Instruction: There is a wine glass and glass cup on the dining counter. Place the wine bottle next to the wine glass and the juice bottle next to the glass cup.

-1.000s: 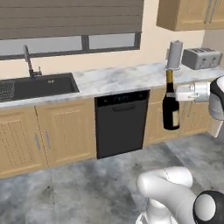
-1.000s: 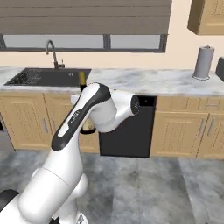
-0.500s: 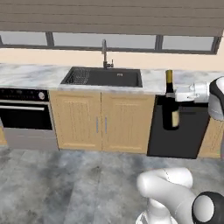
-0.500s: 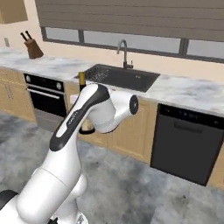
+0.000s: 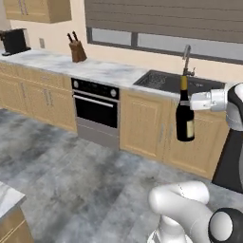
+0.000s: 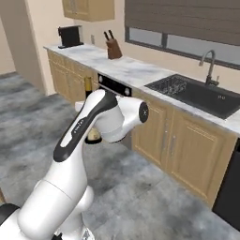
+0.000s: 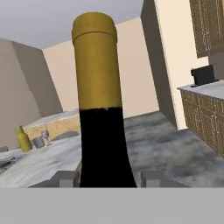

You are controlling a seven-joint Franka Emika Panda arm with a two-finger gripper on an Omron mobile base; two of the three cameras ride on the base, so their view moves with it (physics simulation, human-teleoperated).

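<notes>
i carry the wine bottle (image 5: 185, 116) upright, my jaws closed around its neck. to do this well i should keep it vertical and steady while heading to the dining counter (image 7: 41, 164), where the wine glass (image 7: 44, 136), cup (image 7: 38, 141) and juice bottle (image 7: 23, 139) wait far off. my arm reaches sideways, hand level, bottle hanging over the floor.

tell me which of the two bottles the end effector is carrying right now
The wine bottle: dark glass, slim neck, yellowish top, upright in the end effector. The juice bottle, stout and amber-yellow, stands far off on the dining counter.
</notes>
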